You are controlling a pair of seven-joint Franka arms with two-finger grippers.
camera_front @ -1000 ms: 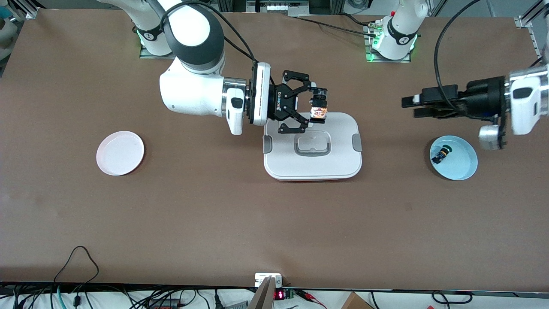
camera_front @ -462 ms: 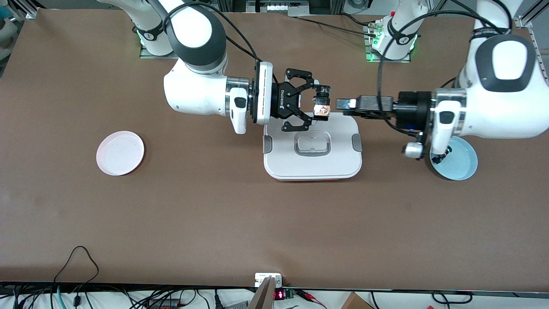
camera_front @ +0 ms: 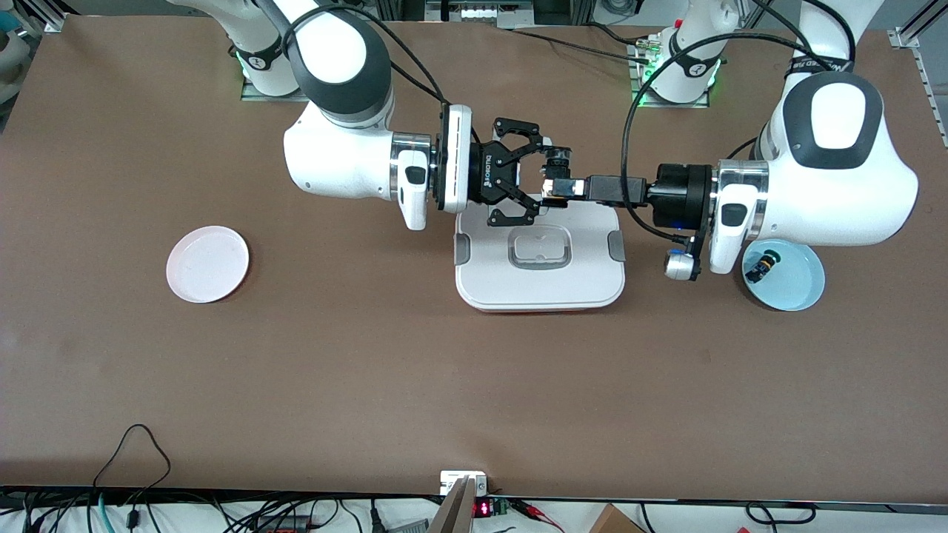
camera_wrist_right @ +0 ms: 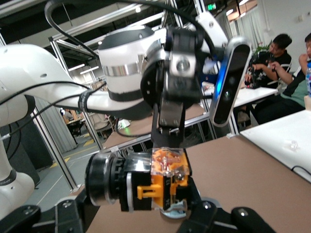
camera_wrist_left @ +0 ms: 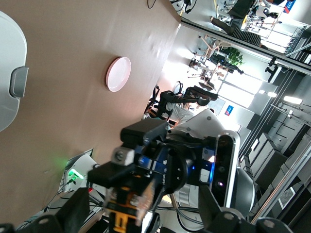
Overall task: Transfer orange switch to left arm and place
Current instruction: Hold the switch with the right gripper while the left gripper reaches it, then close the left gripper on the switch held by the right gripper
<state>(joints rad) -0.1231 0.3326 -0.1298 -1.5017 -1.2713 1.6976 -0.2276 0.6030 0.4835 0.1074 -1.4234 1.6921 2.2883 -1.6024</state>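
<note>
The orange switch (camera_front: 555, 188) hangs in the air over the farther edge of the white box (camera_front: 541, 285). My right gripper (camera_front: 552, 176) is shut on it. It shows orange and black with a clear end in the right wrist view (camera_wrist_right: 165, 187). My left gripper (camera_front: 572, 189) has come in level from the left arm's end. It is open, with its fingers (camera_wrist_left: 77, 213) standing on either side of the switch (camera_wrist_left: 127, 204) with gaps showing. The right arm's gripper (camera_wrist_left: 141, 145) fills the left wrist view.
A pink plate (camera_front: 207, 264) lies toward the right arm's end of the table and shows in the left wrist view (camera_wrist_left: 118, 74). A blue plate (camera_front: 796, 289) toward the left arm's end holds a small blue-black part (camera_front: 759, 268), partly under the left arm. The box's clip (camera_wrist_left: 18, 81) shows too.
The left arm has swung in from the blue plate's end toward the box. Its open fingers now reach the switch. The right gripper has held nearly still with the switch.
</note>
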